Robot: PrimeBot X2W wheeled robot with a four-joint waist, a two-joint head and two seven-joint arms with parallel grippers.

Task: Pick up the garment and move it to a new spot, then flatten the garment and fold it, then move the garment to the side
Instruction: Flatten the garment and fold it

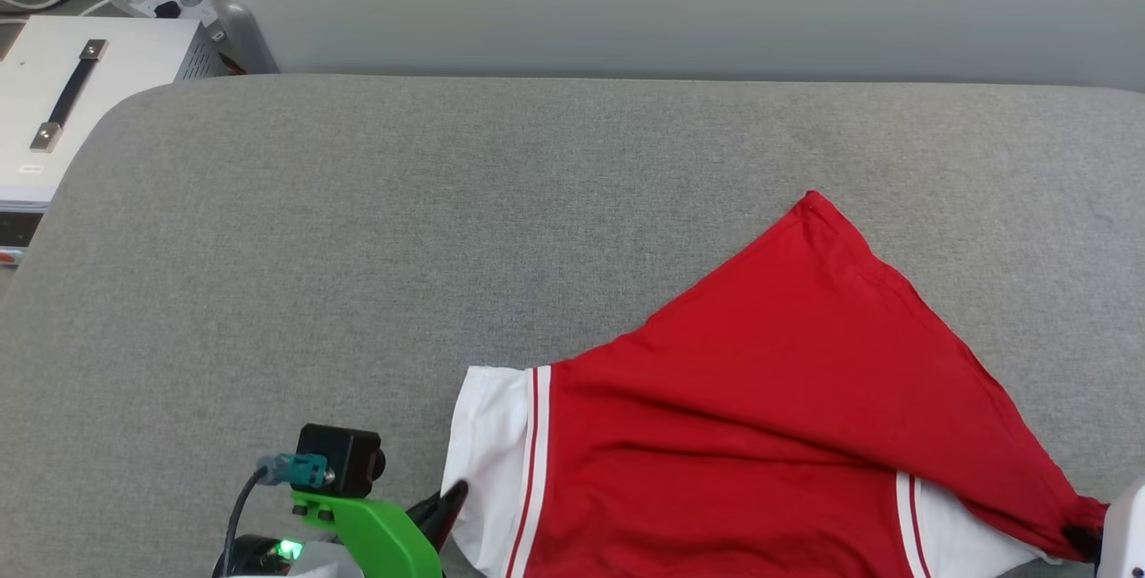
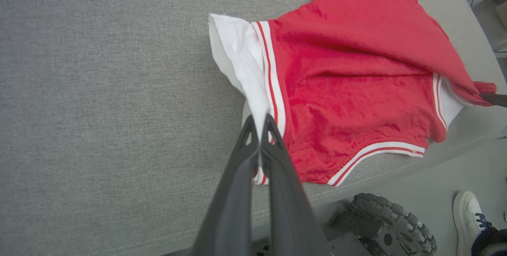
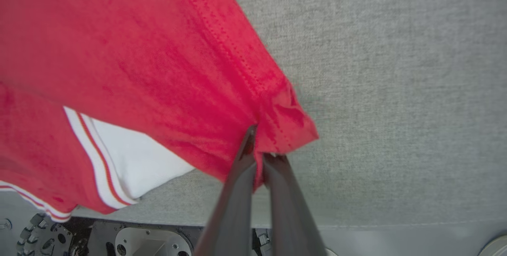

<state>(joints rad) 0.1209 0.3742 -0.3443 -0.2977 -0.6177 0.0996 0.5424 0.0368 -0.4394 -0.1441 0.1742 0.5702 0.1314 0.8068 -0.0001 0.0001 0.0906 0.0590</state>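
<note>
The garment point(image 1: 760, 399) lies on the grey table point(image 1: 358, 229) in the lower right of the head view. Its red body runs up to a point right of centre, and white panels with striped trim show at its left edge and lower right. The left gripper point(image 2: 259, 123) rises from the bottom middle of the left wrist view and is clamped on the white panel at the garment's left edge. The right gripper point(image 3: 259, 149) is pinched on a bunched red corner in the middle of the right wrist view. A white box point(image 1: 80, 86) sits at the upper left of the head view, off the table. A wheel point(image 2: 392, 224) and a person's shoe point(image 2: 469, 212) show at the lower right of the left wrist view.
</note>
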